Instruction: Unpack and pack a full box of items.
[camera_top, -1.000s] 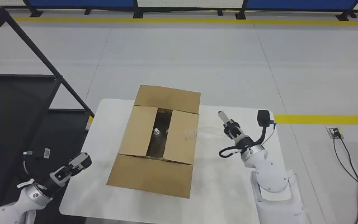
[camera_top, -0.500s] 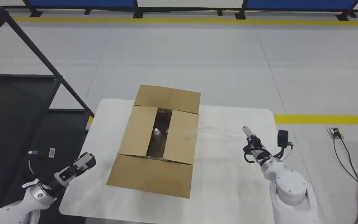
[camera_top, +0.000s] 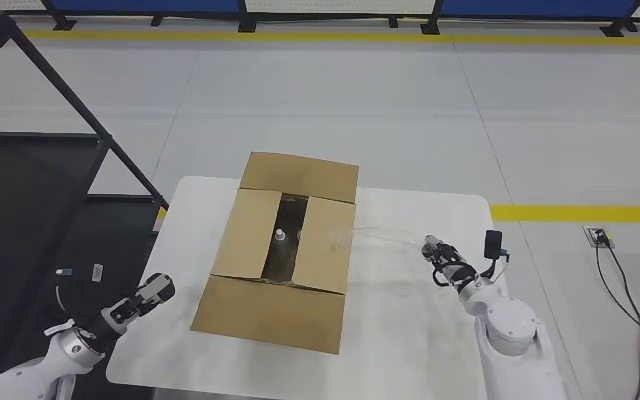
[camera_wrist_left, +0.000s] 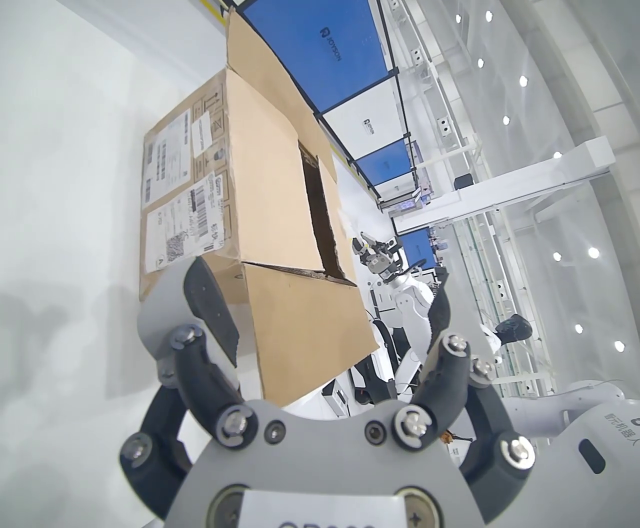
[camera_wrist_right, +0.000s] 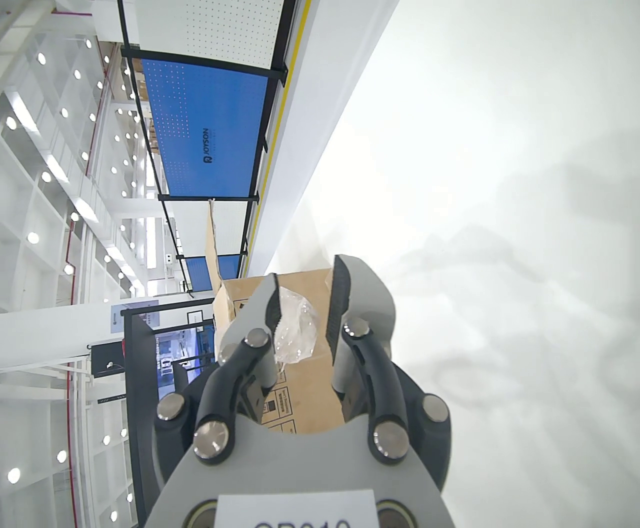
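Observation:
A cardboard box (camera_top: 285, 250) stands mid-table with its top flaps nearly shut, leaving a dark gap. A white-capped bottle (camera_top: 281, 236) shows through that gap. Clear plastic wrap (camera_top: 385, 236) lies on the table from the box's right side toward my right gripper (camera_top: 432, 243). In the right wrist view this gripper (camera_wrist_right: 306, 272) is closing, with the crumpled plastic (camera_wrist_right: 295, 325) between its fingers and the box (camera_wrist_right: 312, 395) beyond. My left gripper (camera_top: 150, 292) hangs at the table's left edge, open and holding nothing (camera_wrist_left: 320, 285), facing the labelled side of the box (camera_wrist_left: 260, 200).
The white table (camera_top: 400, 340) has bare room in front and to the right of the box. A black metal frame (camera_top: 60, 180) stands off the table's left side. A yellow line (camera_top: 560, 212) marks the floor to the right.
My right gripper drew back from beside the box toward the table's right edge, then edged up to the end of the plastic. The left gripper slid slightly toward the box.

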